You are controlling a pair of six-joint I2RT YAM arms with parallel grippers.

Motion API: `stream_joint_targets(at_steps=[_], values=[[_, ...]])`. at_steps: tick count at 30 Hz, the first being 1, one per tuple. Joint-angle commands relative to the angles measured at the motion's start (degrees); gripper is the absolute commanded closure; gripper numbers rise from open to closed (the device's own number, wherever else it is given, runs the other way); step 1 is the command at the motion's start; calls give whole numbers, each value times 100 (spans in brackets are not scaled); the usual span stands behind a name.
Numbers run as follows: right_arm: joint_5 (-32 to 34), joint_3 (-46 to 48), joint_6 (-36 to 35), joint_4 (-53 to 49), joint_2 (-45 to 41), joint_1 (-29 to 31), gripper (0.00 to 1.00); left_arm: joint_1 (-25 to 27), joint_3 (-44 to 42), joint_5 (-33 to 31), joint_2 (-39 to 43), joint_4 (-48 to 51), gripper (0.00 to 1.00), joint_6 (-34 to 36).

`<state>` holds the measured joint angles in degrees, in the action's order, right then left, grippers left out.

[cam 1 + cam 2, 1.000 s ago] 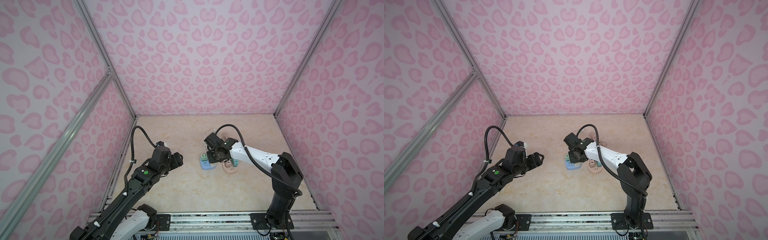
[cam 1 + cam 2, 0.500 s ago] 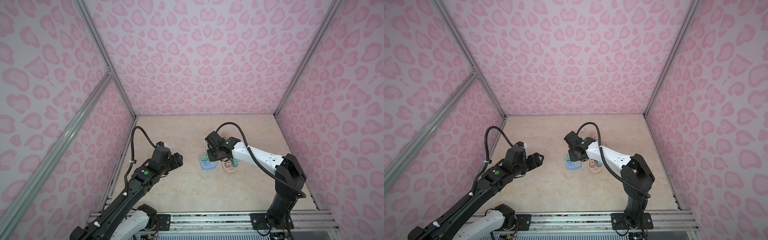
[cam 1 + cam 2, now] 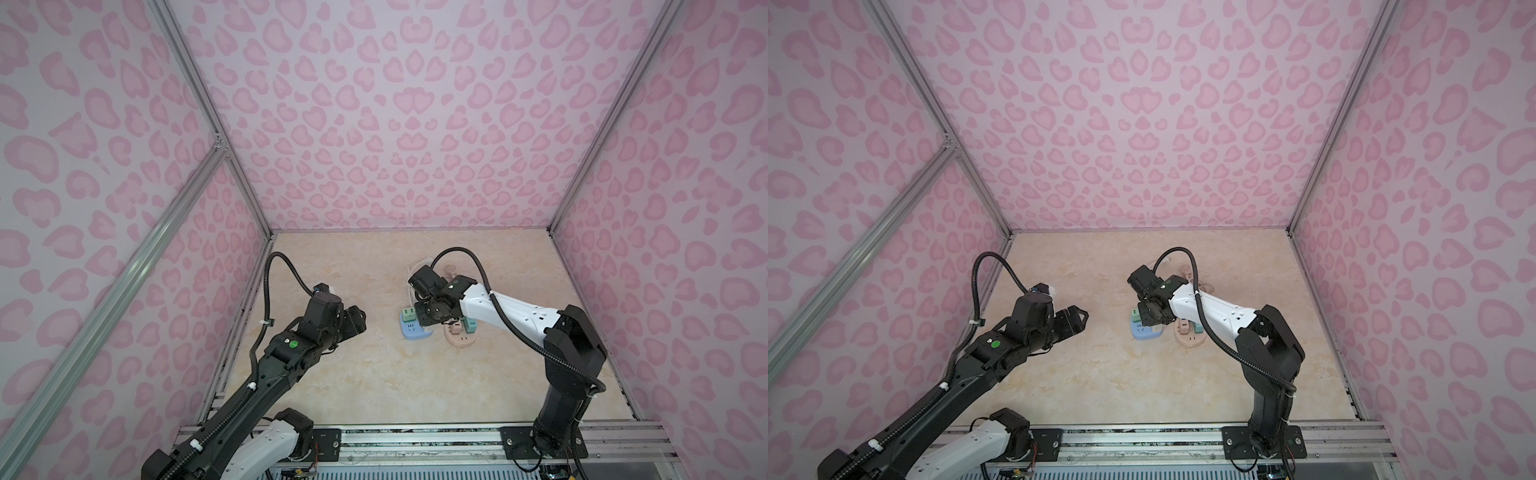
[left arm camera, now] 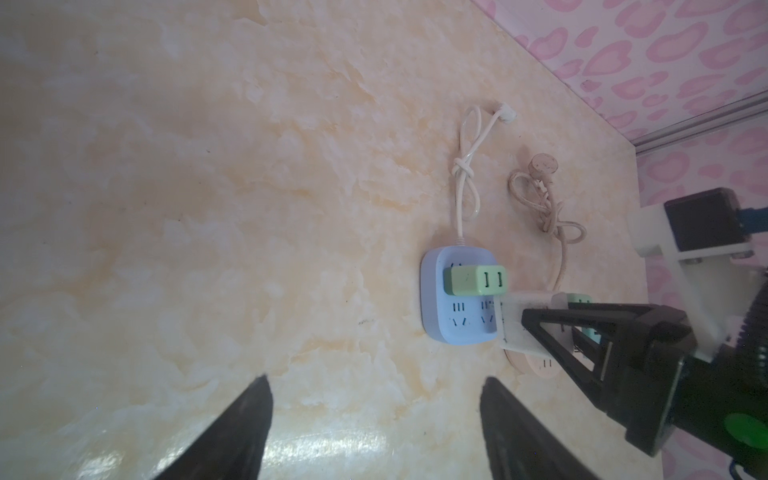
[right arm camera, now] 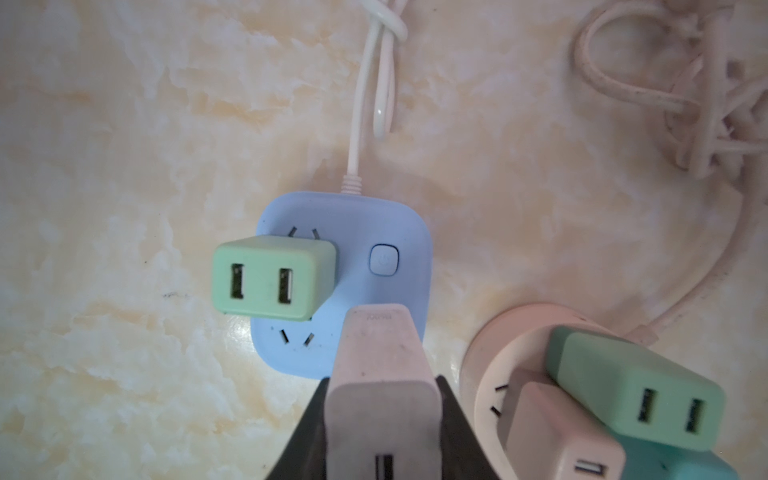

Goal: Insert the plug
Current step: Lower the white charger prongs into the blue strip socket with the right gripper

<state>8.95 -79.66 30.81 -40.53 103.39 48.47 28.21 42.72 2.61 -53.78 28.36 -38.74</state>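
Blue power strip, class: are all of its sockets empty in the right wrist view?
No, a light green adapter stands plugged into the blue power strip, covering one of its sockets.

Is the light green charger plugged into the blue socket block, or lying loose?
Plugged in: the light green charger stands base-first on the blue socket block, with no prongs showing.

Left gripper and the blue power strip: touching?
Apart. In the left wrist view, bare table lies between the open left gripper and the blue power strip. Both top views show the same gap.
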Motion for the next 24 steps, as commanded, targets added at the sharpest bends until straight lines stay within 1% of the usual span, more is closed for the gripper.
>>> stream_joint_targets(at_steps=[1,6,14,24], values=[[-17,52,25,18,51,22,100,1,-19,-39,-16,-210,20,42],[-133,74,46,63,109,16,100,1,-44,-41,-35,-267,20,25],[-140,49,49,6,205,14,100,1,-77,-61,-67,-252,19,67],[-62,-369,-95,-610,487,7,100,1,-135,-92,-89,-310,20,88]])
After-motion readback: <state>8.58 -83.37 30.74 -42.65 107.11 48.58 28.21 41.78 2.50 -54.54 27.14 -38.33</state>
